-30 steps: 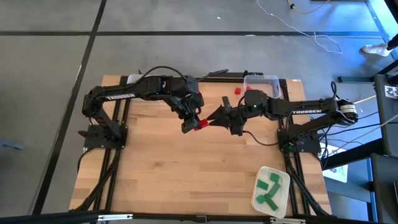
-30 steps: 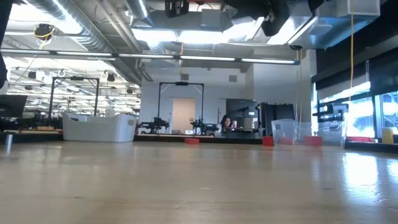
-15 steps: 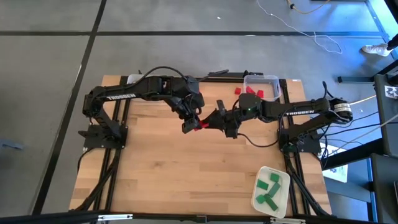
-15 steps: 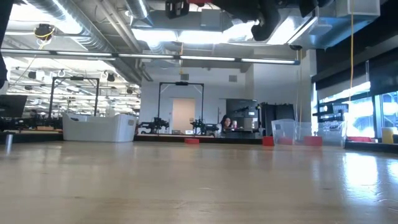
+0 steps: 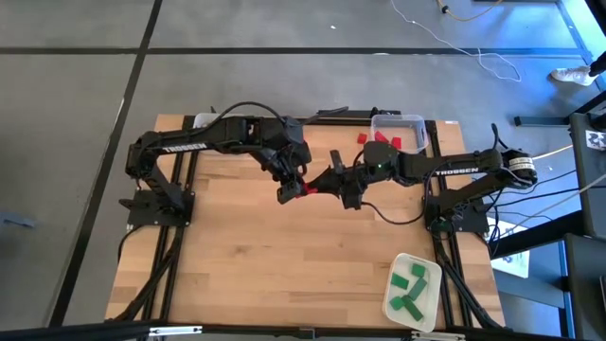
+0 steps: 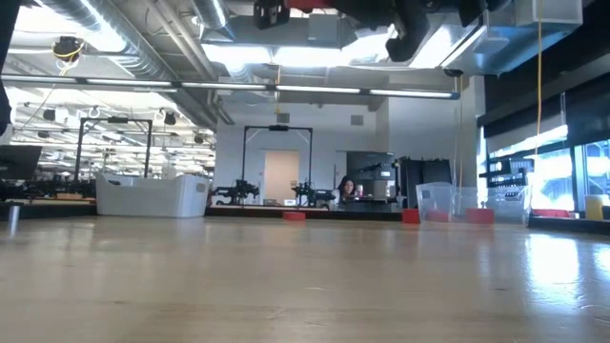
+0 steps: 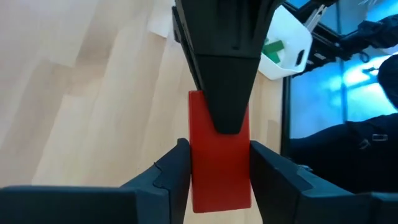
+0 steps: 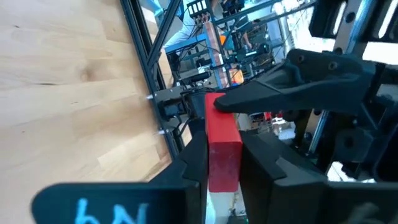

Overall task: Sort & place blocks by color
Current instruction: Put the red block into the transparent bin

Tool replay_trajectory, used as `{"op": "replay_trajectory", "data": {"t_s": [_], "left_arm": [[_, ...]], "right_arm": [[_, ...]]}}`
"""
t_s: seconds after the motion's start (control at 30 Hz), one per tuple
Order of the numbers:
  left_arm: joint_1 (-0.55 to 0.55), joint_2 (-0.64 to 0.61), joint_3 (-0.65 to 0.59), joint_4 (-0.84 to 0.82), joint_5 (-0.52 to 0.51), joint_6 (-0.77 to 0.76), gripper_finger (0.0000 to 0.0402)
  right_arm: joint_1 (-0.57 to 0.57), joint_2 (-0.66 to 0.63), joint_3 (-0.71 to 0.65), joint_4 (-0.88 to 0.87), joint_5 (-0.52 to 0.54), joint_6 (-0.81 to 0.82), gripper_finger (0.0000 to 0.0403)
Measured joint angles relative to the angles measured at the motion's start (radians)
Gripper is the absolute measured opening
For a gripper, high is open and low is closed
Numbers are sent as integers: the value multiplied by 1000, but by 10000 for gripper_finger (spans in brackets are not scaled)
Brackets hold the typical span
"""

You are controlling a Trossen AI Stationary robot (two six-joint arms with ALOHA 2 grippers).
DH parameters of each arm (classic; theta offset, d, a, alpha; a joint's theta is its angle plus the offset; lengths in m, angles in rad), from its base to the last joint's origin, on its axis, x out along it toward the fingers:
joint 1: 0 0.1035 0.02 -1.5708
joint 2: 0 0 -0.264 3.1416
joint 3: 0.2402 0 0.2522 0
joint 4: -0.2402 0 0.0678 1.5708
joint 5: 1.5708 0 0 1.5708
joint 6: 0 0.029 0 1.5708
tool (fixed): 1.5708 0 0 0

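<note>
A red block (image 5: 306,188) hangs in the air above the middle of the table, between my two grippers. My left gripper (image 5: 295,189) comes from the left and is shut on it. My right gripper (image 5: 318,186) comes from the right and is shut on the block's other end. The left wrist view shows the red block (image 7: 221,180) between my own fingers, with a right finger (image 7: 227,93) over its far end. More red blocks (image 5: 363,138) lie on the table by the far edge and inside a clear bin (image 5: 399,121). Green blocks (image 5: 410,287) lie in a white tray. My left gripper pinches the red block's near end (image 7: 219,190) between its two fingers (image 7: 176,168), which lie along the block's long sides. The block is lifted clear of the table. My right gripper pinches the block's opposite end (image 8: 222,146) between its two fingers (image 8: 194,155), coming level from the table's right.
The clear bin sits at the far right edge, and the white tray (image 5: 428,305) at the near right corner. In the low view, red blocks (image 6: 294,216) and the bin (image 6: 446,202) stand along the far edge. Bare wood fills the table's middle and near left.
My right gripper has moved toward the table's left and a little toward the near edge, up to the red block held by my left gripper. Its fingers now stand on the block. The left gripper and the block have kept still.
</note>
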Motion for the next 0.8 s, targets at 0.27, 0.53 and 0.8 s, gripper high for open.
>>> {"op": "replay_trajectory", "data": {"t_s": [0.27, 0.53, 0.8], "left_arm": [[0, 0, 0, 7, -62, 15, 154], [17, -16, 0, 1, -142, 173, 154], [42, -58, 0, -17, -324, 334, 154]], "right_arm": [[0, 0, 0, -8, 42, 25, 57], [1, 0, 0, -8, 164, 151, 57], [-2, 0, 0, -46, 380, 318, 57]]}}
